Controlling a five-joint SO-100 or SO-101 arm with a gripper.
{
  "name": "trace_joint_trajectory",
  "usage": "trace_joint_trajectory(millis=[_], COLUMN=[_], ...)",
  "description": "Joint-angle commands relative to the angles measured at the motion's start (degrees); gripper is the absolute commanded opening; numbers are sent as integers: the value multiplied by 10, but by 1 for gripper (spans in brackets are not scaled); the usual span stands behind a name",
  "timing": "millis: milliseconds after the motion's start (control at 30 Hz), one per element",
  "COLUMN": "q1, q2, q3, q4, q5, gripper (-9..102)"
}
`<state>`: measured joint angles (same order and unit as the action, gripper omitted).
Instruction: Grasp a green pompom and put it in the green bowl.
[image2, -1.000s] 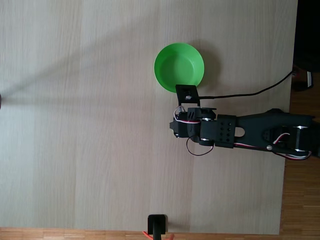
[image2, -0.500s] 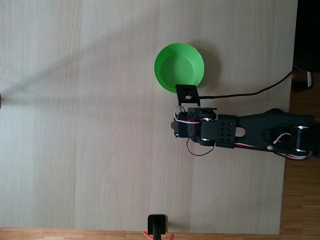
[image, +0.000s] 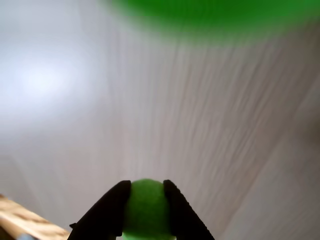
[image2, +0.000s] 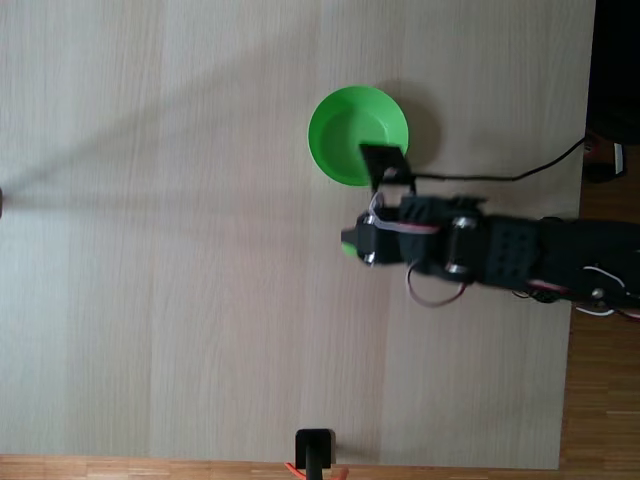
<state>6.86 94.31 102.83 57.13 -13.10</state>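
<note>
Green bowl (image2: 350, 135) sits on the light wood surface (image2: 180, 250), nothing visible inside it; in the wrist view it's a green blur (image: 210, 12) at the top edge. End effector (image: 146, 187) is clamped on the green pompom (image: 146, 207), dark fingers (image: 107, 210) pressing both sides. In the fixed view the arm (image2: 520, 255) reaches in from the right, motion-blurred, pompom (image2: 347, 246) peeking out at its tip just below the bowl. Versus 0.5 s ago, the arm has shifted and the pompom is now visible at the tip.
</note>
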Motion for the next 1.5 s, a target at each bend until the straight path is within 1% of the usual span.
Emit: trace_joint_trajectory(millis=[0, 167, 367, 533, 800, 900, 1033, 1267, 1367, 1467], q1=[60, 159, 236, 248, 247, 247, 209, 64, 8, -40], q2=[38, 36, 32, 31, 39, 40, 56, 209, 279, 345], q3=[-35, -51, -73, -76, -73, -72, -45, 106, 161, 212], q4=[3, 2, -4, -4, 3, 3, 3, 2, -3, -5], q5=[-26, -78, -129, -150, -151, -148, -142, -136, -103, -65], gripper=[6, 6, 6, 8, 22, 21, 16, 5, -1, 0])
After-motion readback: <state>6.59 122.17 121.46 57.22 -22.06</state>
